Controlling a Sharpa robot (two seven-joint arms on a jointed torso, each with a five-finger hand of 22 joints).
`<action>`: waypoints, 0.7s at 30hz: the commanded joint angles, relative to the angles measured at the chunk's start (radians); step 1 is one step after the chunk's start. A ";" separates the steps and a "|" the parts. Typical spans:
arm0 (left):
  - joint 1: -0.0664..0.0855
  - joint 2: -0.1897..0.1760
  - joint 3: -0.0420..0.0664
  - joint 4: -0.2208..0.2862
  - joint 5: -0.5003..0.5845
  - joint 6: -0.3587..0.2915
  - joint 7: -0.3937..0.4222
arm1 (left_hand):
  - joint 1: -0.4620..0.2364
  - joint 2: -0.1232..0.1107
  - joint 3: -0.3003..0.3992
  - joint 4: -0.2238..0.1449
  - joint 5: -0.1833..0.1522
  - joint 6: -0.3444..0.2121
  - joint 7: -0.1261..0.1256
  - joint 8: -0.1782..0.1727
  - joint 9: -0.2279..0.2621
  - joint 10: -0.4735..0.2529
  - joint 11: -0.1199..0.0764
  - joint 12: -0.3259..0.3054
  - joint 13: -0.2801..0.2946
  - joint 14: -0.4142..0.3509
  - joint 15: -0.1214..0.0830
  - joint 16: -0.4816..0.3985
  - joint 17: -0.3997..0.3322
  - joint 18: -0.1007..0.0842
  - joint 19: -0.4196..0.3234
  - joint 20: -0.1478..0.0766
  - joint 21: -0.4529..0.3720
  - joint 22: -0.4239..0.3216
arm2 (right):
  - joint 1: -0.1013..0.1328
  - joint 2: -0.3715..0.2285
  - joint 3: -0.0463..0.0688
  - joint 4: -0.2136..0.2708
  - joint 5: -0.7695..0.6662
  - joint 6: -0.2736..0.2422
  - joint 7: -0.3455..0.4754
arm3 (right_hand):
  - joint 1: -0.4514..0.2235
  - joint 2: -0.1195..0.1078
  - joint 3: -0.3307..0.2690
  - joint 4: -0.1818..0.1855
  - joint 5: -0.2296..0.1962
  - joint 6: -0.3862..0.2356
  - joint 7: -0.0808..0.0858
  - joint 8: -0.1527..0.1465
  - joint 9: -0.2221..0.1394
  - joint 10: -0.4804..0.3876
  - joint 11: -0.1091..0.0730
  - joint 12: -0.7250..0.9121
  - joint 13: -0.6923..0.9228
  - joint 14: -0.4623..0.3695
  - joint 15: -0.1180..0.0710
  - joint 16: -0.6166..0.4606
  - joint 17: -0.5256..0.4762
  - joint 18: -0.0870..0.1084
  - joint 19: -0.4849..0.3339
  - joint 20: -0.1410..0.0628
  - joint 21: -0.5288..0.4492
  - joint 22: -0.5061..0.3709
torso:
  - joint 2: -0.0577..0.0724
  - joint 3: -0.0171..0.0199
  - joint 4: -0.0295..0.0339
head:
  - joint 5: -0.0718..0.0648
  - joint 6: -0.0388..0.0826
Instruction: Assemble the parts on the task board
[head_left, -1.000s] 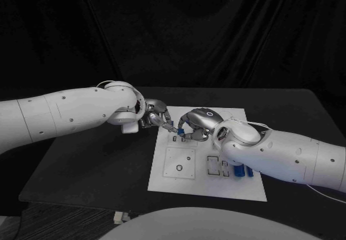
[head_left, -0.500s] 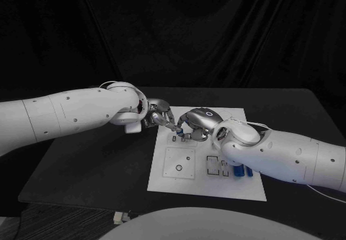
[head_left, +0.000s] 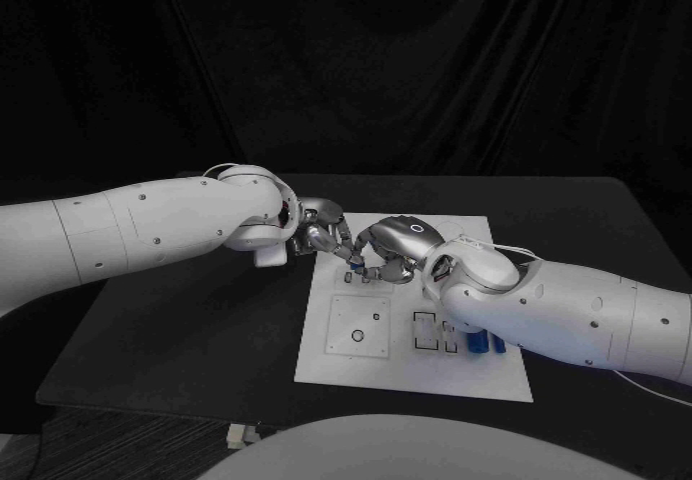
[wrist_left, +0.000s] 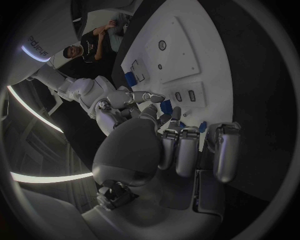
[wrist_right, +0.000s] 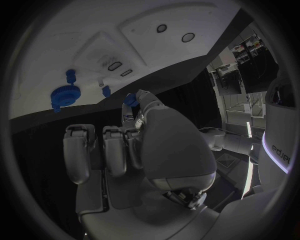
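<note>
The right hand (head_left: 392, 250) pinches a small blue part (head_left: 359, 264) over the task board (head_left: 418, 370)'s far-left area, the left hand (head_left: 323, 235) touching it too — whether gripping, I cannot tell. It looks light, rigid, slippery plastic — best pinched at its sides.

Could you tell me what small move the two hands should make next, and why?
Probably the right hand should ease the small blue part pinched at its fingers down toward the slots on the board, since both hands meet above the board's far-left corner. The left hand steadies alongside.
</note>
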 joint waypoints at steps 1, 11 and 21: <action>-0.003 0.004 0.001 -0.002 0.006 -0.002 0.023 | 0.016 -0.001 0.002 -0.009 0.017 0.012 -0.002 -0.001 -0.005 0.106 -0.005 -0.002 0.260 0.106 -0.002 0.003 0.263 0.009 0.004 0.003 -0.006 0.204 | 0.002 -0.002 0.001 0.004 -0.008 -0.022 -0.004 | -0.012 0.000 0.003 0.004 -0.003 0.007 0.001 0.002 0.001 0.103 -0.008 -0.001 0.263 0.106 -0.006 0.003 0.263 -0.006 0.081 -0.003 -0.006 0.250 | 0.000 0.0001 0.0000 | 0.000 0.000; -0.005 0.010 0.001 -0.011 0.006 -0.007 0.022 | 0.049 -0.008 0.023 -0.031 0.074 0.063 -0.018 0.012 -0.019 0.106 -0.018 -0.002 0.260 0.106 -0.014 0.003 0.263 0.008 0.008 -0.007 -0.005 0.208 | 0.002 -0.003 0.001 0.008 -0.008 -0.028 -0.007 | -0.012 0.000 0.003 0.004 -0.003 0.007 0.001 0.002 0.001 0.103 -0.008 -0.001 0.263 0.106 -0.006 0.003 0.263 -0.006 0.081 -0.003 -0.006 0.250 | 0.000 0.0000 0.0001 | -0.002 0.000; -0.007 0.015 0.001 -0.015 0.006 -0.026 0.026 | 0.068 -0.014 0.035 -0.050 0.079 0.086 -0.028 0.031 -0.017 0.106 -0.028 -0.002 0.260 0.106 -0.022 0.003 0.263 0.007 0.012 -0.014 -0.002 0.211 | 0.002 -0.002 0.001 0.008 -0.008 -0.028 -0.010 | -0.013 0.000 0.004 0.004 -0.007 0.007 0.001 0.002 0.001 0.103 -0.009 -0.001 0.263 0.106 -0.007 0.003 0.263 -0.005 0.080 -0.003 -0.008 0.249 | 0.000 0.0000 0.0000 | -0.002 0.000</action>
